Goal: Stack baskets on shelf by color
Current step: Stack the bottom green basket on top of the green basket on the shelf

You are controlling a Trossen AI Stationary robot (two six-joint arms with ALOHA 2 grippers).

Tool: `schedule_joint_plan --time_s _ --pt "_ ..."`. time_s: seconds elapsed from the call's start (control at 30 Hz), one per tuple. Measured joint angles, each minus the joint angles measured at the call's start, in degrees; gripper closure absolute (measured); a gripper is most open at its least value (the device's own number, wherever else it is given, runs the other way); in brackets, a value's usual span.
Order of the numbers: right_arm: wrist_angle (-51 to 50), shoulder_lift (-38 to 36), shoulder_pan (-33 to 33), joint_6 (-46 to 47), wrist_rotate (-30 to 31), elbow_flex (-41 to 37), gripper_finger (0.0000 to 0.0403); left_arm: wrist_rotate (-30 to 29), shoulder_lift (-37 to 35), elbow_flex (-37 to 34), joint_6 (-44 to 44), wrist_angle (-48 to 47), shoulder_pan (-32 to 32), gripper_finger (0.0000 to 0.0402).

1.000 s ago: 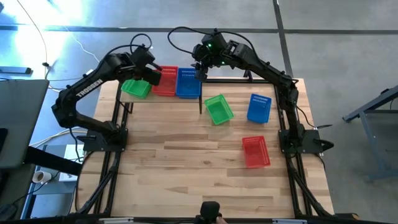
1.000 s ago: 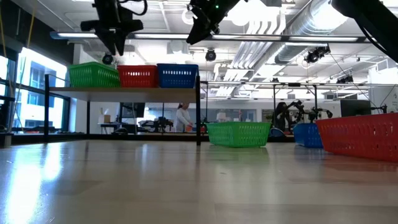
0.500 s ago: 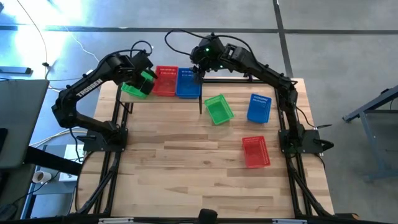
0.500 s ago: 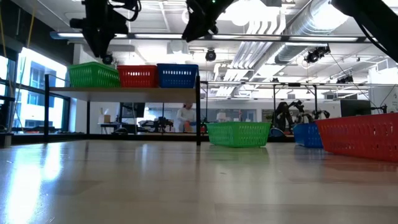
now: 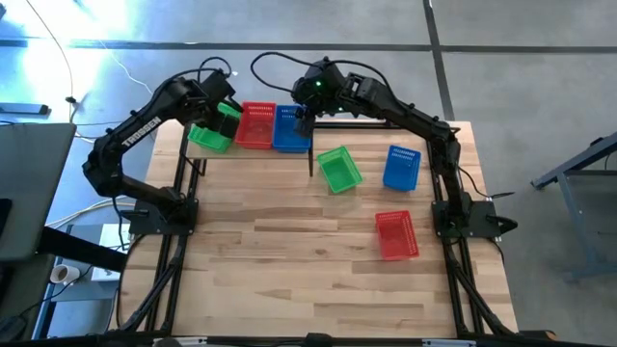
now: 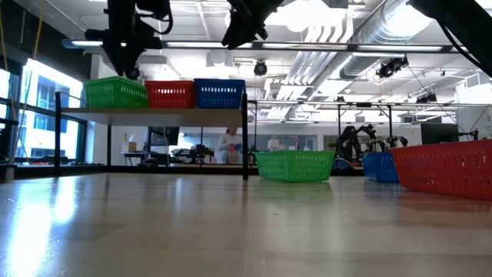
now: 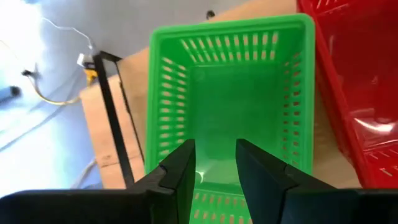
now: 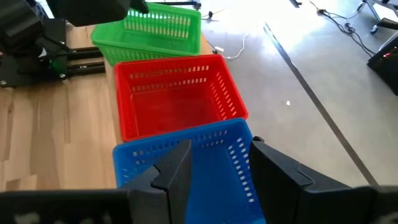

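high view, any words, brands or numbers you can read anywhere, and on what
"TROSSEN": white letters along the left arm, seen from above.
No lettering shows on the baskets, the shelf or the right arm.
Nothing in the room behind the table can be read in the low view: too small to tell.

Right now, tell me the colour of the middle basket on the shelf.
Red. The middle basket shows best in the right wrist view.

The shelf [image 6: 154, 112] holds a green basket [image 5: 209, 137], a red basket [image 5: 255, 126] and a blue basket [image 5: 290, 130]. The table [image 5: 289, 251] holds a green one [image 5: 338, 169] near 12 o'clock, a blue one [image 5: 402, 167] at 2 o'clock and a red one [image 5: 396, 235] at 3 o'clock.
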Motion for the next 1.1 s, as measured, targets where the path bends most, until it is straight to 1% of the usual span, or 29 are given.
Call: schedule_joint_plan --time_s 0.07,0.17,0.3,0.43,0.53,0.67,0.83,1.1 --pt "0.00 0.00 -0.04 0.01 0.02 0.00 0.0257 1.02 0.97 0.00 0.08 -0.02 0.06 0.0297" --pt "0.00 0.00 0.01 0.00 0.02 0.02 0.0257 -0.22 2.96 0.00 0.85 -0.45 -0.01 0.0297" --pt "-0.03 0.00 0.01 -0.02 0.00 0.02 0.0257 -0.35 5.04 0.00 -0.85 -2.79 0.05 0.0297" --pt "-0.06 0.00 0.01 -0.02 0.00 0.00 0.0257 -2.33 7.41 0.00 1.63 -3.68 0.03 0.0297" --pt "-0.07 0.00 0.01 -0.03 0.00 0.01 0.0257 -3.79 9.27 0.00 1.89 -3.70 0.16 0.0297" --pt "-0.07 0.00 0.01 -1.01 0.00 0.00 0.0257 -4.17 11.45 0.00 2.08 -3.78 1.75 0.0297" --pt "-0.07 0.00 0.01 -1.57 0.00 0.00 0.0257 -3.71 13.75 0.00 0.48 -3.83 3.54 0.0297" --pt "-0.07 0.00 0.01 -2.00 -0.01 0.00 0.0257 -5.95 15.42 0.00 -1.49 -3.60 3.80 0.0297"
